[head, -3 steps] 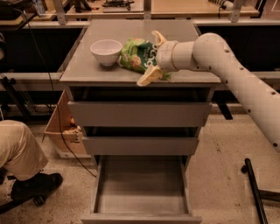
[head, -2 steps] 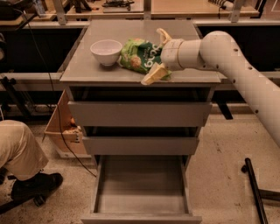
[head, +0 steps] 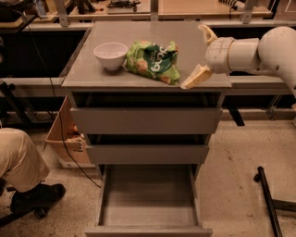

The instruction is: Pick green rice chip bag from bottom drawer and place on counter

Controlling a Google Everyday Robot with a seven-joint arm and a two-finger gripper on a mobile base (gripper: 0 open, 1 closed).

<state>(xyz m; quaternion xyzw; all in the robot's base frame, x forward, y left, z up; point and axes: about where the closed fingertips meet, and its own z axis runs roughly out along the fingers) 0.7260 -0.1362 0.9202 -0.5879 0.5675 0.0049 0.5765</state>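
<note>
The green rice chip bag [head: 153, 61] lies flat on the counter [head: 138, 32], just right of a white bowl [head: 110, 55]. My gripper [head: 202, 54] is open and empty, to the right of the bag and apart from it, over the counter's right edge. One tan finger [head: 196, 77] points down-left toward the front edge, the other [head: 206, 33] points up. The bottom drawer [head: 148, 199] is pulled out and its flat grey floor is bare.
Two upper drawers [head: 147, 120] are shut. A seated person's leg and shoe [head: 23, 176] are at the lower left, a cardboard box [head: 64, 134] beside the cabinet. A tan workbench [head: 185, 7] runs behind. A black bar [head: 268, 199] lies on the floor right.
My gripper has moved away from the green bag and drawn back to the right. The bag stays lying on the counter beside the bowl.
</note>
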